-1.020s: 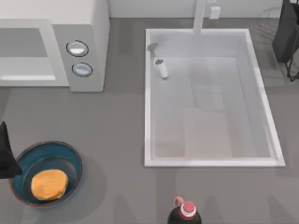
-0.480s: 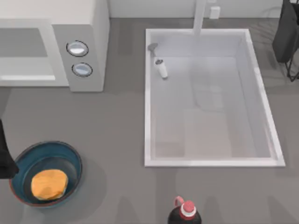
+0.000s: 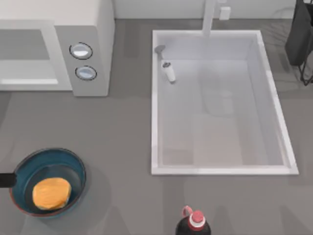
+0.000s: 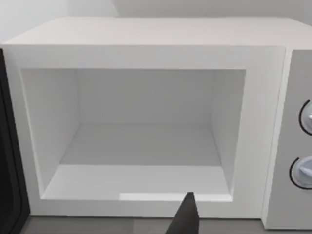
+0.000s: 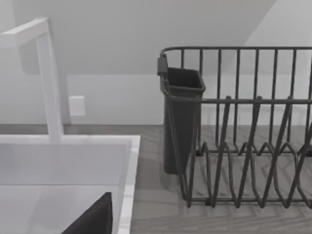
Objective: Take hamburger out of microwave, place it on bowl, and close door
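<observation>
near the tabletop's front left corner the hamburger already sits in the bowl. the microwave gapes empty, its door unclosed. whether either arm's jaws are open, i cannot tell.

L arm: a dark sliver at table's left edge, low. L gripper fingertip pointed up. R arm sat at far right.

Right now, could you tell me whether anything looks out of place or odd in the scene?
Only one thing: the microwave stands open with an empty cavity, its door swung aside at the edge. The hamburger sits squarely in the bowl, upright and intact. Nothing looks spilled or damaged.
</observation>
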Robot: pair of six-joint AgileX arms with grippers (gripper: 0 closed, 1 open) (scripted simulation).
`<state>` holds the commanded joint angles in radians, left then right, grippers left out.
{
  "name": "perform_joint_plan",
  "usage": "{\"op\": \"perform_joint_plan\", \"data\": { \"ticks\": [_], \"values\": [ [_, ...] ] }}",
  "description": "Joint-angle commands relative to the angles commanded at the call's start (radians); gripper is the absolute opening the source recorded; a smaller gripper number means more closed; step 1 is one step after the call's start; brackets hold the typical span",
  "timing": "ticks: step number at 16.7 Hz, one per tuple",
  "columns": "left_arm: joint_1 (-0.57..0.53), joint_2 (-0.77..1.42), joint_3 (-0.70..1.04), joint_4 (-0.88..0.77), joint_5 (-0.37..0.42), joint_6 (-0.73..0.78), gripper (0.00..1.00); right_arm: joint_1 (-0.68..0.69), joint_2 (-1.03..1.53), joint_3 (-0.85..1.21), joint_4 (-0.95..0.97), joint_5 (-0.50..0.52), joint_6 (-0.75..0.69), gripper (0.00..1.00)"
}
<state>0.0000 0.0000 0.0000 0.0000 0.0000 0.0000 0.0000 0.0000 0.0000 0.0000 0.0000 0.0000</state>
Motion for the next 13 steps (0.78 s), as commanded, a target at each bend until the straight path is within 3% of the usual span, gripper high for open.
{"op": "perform_joint_plan", "data": {
  "ticks": [4,13],
  "values": [
    [0.0,0.0,0.0,0.0,0.0,0.0,0.02,0.0,0.0,0.0,0.0,0.0,0.0,1.0],
    [0.0,0.0,0.0,0.0,0.0,0.0,0.0,0.0,0.0,0.0,0.0,0.0,0.0,1.0]
  ]
}}
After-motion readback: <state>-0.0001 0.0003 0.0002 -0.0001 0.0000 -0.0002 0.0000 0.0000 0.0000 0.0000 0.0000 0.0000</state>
